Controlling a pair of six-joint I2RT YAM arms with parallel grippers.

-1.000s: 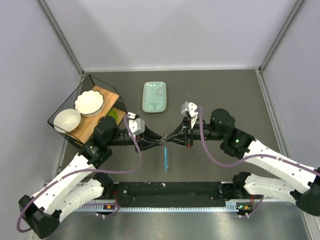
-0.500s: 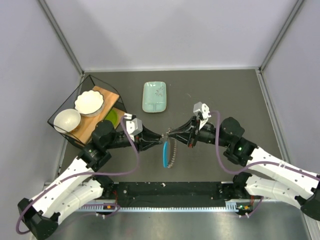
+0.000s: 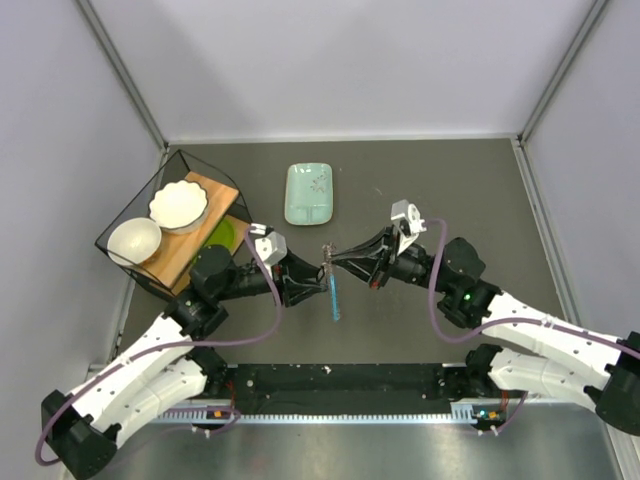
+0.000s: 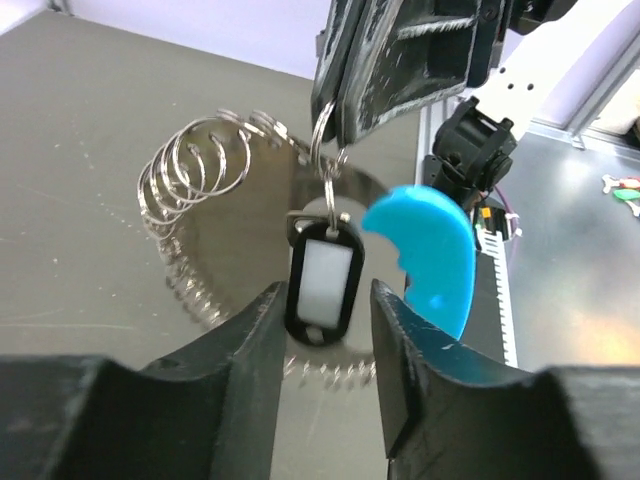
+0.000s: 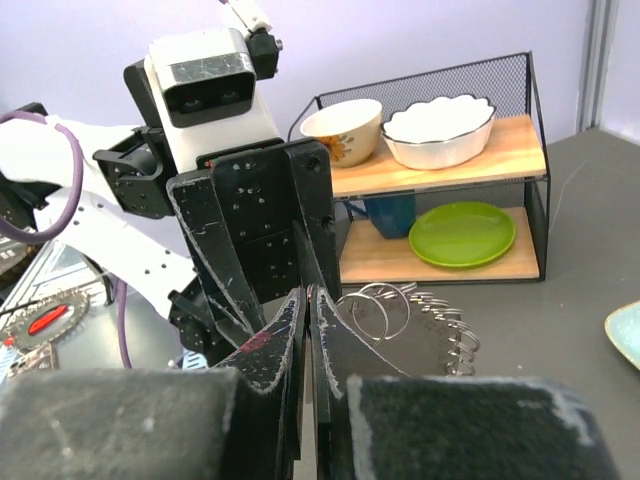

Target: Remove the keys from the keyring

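Over at the left of the dark surface stands a black wire rack. On its wooden top shelf sit a white scalloped bowl and, beside it, a plainer rounded bowl. On the board below lie a lime-green plate and a blue cup. To the rack's right, apart from it, rests a pale green rectangular dish.

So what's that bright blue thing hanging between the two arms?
It is the blue part of the keyring's coiled wrist loop, crescent-shaped, smooth and plastic-looking, with a small notch on its inner curve. It hangs from a thin metal ring that the right tool pinches from above. A black tag with a white window hangs beside it, between the open fingers of the left tool. From above it shows edge-on, a thin blue line over the dark table; whether its tip touches the table is unclear.
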